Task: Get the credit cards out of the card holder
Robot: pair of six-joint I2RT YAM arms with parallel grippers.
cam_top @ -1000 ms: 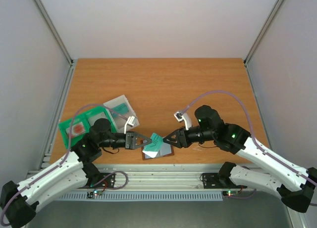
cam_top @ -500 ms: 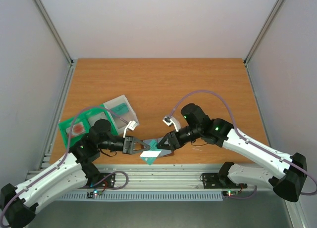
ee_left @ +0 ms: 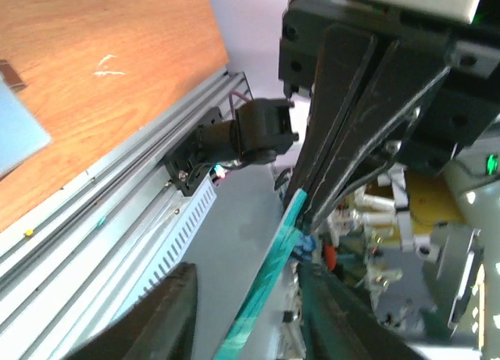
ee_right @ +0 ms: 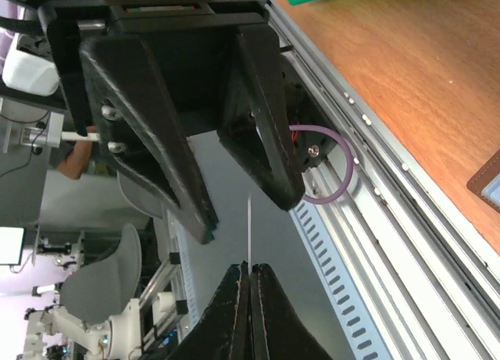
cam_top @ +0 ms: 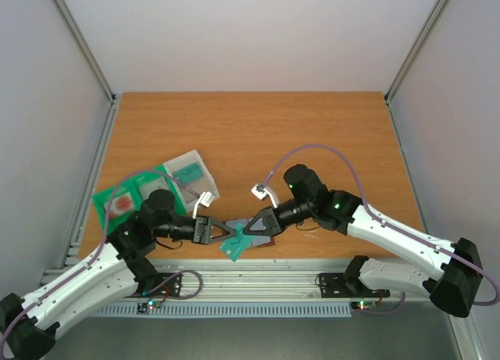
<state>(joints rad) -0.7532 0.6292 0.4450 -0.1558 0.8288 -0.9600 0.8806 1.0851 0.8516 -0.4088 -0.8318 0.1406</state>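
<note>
My right gripper (cam_top: 247, 228) is shut on a thin teal-faced credit card (cam_top: 233, 247) and holds it over the table's front edge. In the right wrist view the card (ee_right: 248, 227) shows edge-on, rising from the shut gripper (ee_right: 250, 268). My left gripper (cam_top: 223, 233) is open and faces the right one, its fingers on either side of the card without touching it. In the left wrist view the card (ee_left: 273, 282) runs between the open gripper (ee_left: 246, 301). The brown card holder (cam_top: 265, 242) lies on the table, mostly hidden under the right gripper; its grey-blue panel (ee_left: 16, 130) shows at left.
A flat green tray (cam_top: 105, 197) holding a card with a red blotch (cam_top: 121, 204) lies at the left. A translucent grey box (cam_top: 190, 172) stands beside it. The aluminium rail (cam_top: 258, 276) runs along the table's front edge, under both grippers.
My right gripper has moved left and toward the front edge with the card. My left gripper has shifted slightly and now straddles the card.
</note>
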